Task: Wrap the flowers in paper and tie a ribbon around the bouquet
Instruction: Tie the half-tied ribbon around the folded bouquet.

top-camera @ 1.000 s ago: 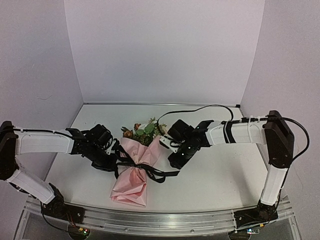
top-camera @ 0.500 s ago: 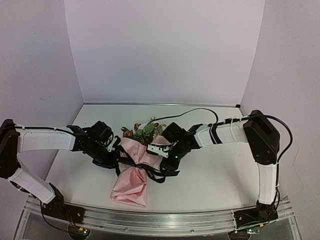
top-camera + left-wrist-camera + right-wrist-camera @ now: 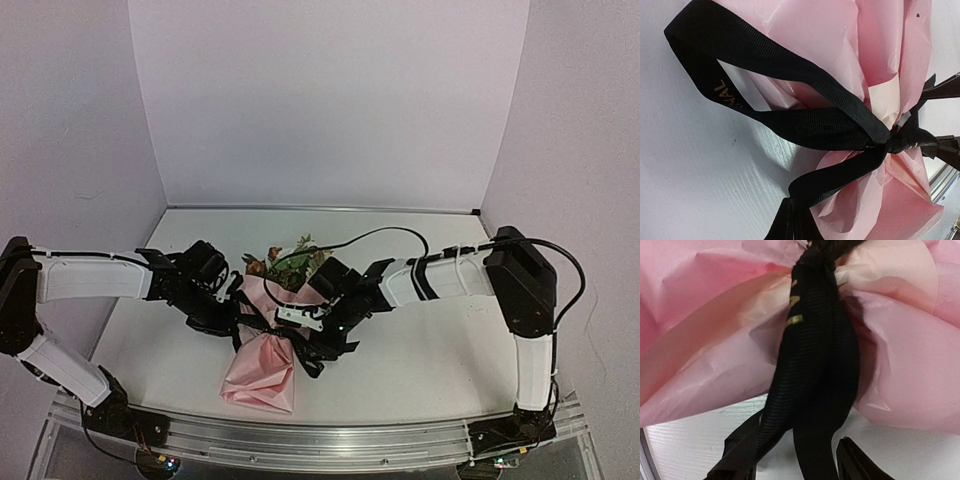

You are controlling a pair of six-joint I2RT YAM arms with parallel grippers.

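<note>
The bouquet lies flat on the table, its pink paper cone pointing toward the near edge and the flowers at the far end. A black ribbon is knotted round its waist. My left gripper is shut on a ribbon strand that runs from the knot, beside a loop. My right gripper is open at the knot's right side. Its fingers stand on either side of hanging ribbon strands, with a gap showing on the left.
White table enclosed by pale walls on the left, back and right. A metal rail runs along the near edge. A black cable arcs over the right arm.
My right arm has swung left from beside the bouquet onto the ribbon tails at the knot, its jaws a little wider. The left gripper has held still on its strand.
</note>
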